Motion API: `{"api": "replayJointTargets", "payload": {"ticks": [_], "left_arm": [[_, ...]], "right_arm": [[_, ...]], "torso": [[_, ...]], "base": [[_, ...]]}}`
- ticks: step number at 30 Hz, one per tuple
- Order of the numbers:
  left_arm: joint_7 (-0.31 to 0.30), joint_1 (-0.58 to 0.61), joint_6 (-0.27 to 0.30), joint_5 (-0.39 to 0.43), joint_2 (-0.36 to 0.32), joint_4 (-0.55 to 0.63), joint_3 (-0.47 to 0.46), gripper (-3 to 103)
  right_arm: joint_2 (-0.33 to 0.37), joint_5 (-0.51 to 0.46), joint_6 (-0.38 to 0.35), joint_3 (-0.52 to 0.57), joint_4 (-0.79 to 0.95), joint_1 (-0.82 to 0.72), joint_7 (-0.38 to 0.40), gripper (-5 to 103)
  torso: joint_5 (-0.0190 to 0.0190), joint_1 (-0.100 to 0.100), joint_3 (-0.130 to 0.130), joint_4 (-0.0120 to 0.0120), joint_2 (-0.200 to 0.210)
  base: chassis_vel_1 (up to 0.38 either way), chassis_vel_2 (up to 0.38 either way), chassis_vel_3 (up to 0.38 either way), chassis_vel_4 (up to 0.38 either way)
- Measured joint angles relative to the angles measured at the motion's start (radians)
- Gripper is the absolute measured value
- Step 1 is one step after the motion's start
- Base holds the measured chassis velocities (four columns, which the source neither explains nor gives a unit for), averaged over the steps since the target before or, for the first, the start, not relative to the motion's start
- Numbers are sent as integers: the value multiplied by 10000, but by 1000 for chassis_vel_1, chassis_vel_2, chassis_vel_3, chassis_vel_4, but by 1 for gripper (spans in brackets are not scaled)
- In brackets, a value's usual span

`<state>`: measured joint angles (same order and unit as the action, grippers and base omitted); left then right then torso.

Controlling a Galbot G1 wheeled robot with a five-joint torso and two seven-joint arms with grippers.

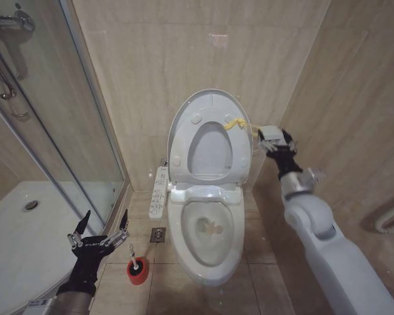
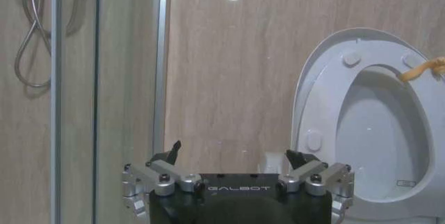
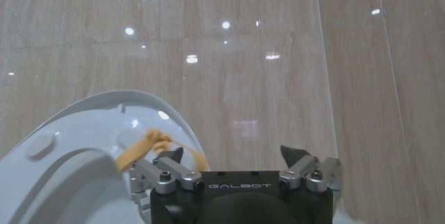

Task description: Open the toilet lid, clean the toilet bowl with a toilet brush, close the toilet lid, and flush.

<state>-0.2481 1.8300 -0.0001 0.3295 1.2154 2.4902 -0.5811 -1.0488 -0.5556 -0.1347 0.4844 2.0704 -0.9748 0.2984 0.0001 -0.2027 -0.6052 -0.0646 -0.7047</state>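
Note:
The toilet lid (image 1: 203, 108) stands upright against the back wall with the ring seat raised against it; its yellow tag (image 1: 235, 123) hangs at the upper right side. Below lies the open toilet bowl (image 1: 207, 231). The toilet brush (image 1: 132, 252) stands in its red holder (image 1: 137, 270) on the floor left of the bowl. My left gripper (image 1: 106, 218) hovers open just left of the brush, empty. In the left wrist view that gripper (image 2: 233, 153) faces the wall and lid (image 2: 326, 109). My right gripper (image 1: 274, 139) is open beside the tag (image 3: 149, 143), right of the lid (image 3: 76, 130).
A white control panel (image 1: 159, 190) runs along the bowl's left side. A glass shower door (image 1: 59, 131) and white shower tray (image 1: 20, 236) close off the left. Tiled walls stand behind and to the right. A floor drain (image 1: 157, 234) sits between brush and bowl.

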Motion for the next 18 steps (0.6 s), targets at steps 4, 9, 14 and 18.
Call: {"api": "replayJointTargets", "payload": {"ticks": [4,9,14,18], "left_arm": [[0,0,0,0,0,0,1,100],[0,0,0,0,0,0,0,100],[0,0,0,0,0,1,0,100],[0,0,0,0,0,0,0,100]], "right_arm": [[-247,-52,-23,-395,-1,157,244,97],[-265,-457,-124,-441,186,34,326,100],[-403,-590,-277,-16,945,-1280,697,100],[-798,257,-217,223,1576,-3007,768,100]], "torso": [[0,0,-1,11,0],[-3,-3,-2,14,1],[-2,-2,-1,3,1],[0,-2,-2,3,1]], "base": [[0,0,0,0],[0,0,0,0],[0,0,0,0],[0,0,0,0]]}}
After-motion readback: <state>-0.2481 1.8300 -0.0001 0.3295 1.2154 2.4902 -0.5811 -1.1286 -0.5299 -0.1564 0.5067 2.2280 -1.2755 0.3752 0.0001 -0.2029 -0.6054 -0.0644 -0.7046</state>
